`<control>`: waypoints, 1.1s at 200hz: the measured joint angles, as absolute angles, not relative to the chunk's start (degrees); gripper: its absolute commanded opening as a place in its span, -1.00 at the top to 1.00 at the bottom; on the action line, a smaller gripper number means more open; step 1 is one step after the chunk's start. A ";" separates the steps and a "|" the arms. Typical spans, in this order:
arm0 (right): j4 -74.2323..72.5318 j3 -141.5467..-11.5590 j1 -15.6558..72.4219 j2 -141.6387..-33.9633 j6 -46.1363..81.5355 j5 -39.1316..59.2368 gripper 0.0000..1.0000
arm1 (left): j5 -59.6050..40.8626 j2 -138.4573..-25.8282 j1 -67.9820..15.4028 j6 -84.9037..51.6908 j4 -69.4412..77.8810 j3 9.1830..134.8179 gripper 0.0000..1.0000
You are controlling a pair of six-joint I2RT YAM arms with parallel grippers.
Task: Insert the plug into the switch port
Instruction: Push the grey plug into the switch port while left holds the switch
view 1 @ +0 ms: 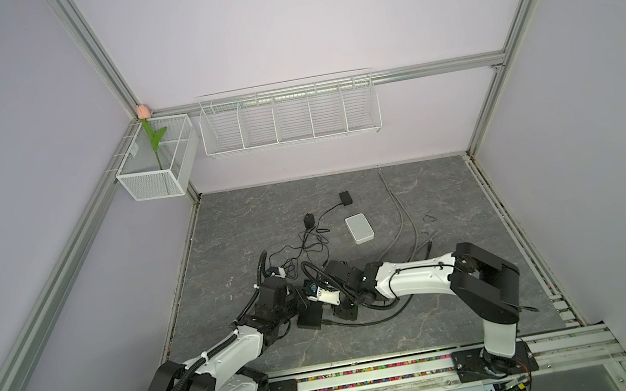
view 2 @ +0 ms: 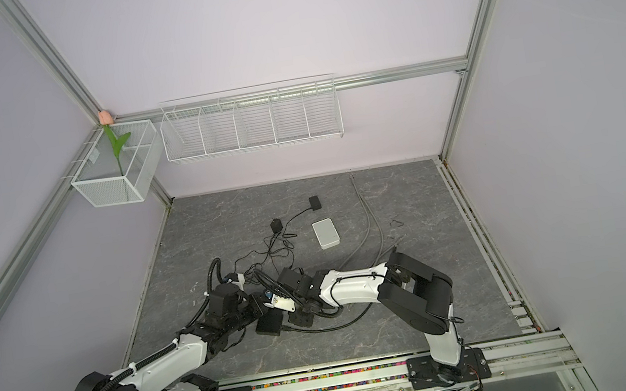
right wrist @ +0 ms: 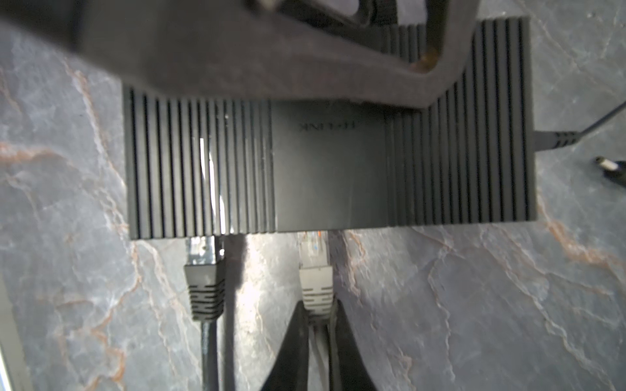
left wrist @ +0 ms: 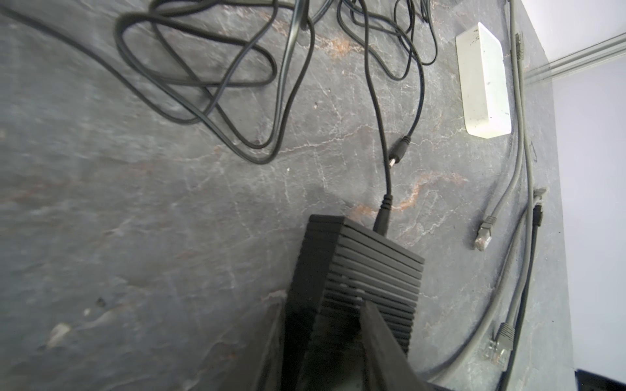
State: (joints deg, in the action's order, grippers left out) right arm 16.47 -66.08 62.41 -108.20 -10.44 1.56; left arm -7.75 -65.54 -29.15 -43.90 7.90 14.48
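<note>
- Right end effector, at lower centre of the right wrist view, is clamped on the boot of the grey plug.
- Beyond it, the plug's clear tip meets the lower edge of the black switch, at or just inside a port; I cannot tell whether it is seated.
- Left of that, a dark plug sits in another port.
- Left end effector grips the switch, bracing it on the worktop.
- Alignment looks done; a final push to latch probably remains.
- Farther up in a top view, a white box and loose cables lie apart.

Matt ribbed plastic switch, plastic plug
</note>
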 measured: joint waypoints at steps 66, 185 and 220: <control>15.97 -65.87 62.54 -108.20 -6.81 1.72 0.87 | -3.51 -65.04 -31.75 -45.84 8.21 14.17 0.30; 13.61 -65.36 62.54 -108.20 -2.94 4.40 0.87 | -1.69 -63.48 -32.34 -46.00 8.86 12.78 0.31; 12.19 -64.75 62.43 -108.22 -1.21 5.43 0.87 | -1.32 -62.76 -32.34 -46.09 9.17 12.12 0.31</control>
State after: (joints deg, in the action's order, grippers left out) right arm 12.19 -64.75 62.43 -108.22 -1.21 5.43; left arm -1.32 -62.76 -32.34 -46.09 9.17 12.12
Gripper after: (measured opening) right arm 0.111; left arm 0.348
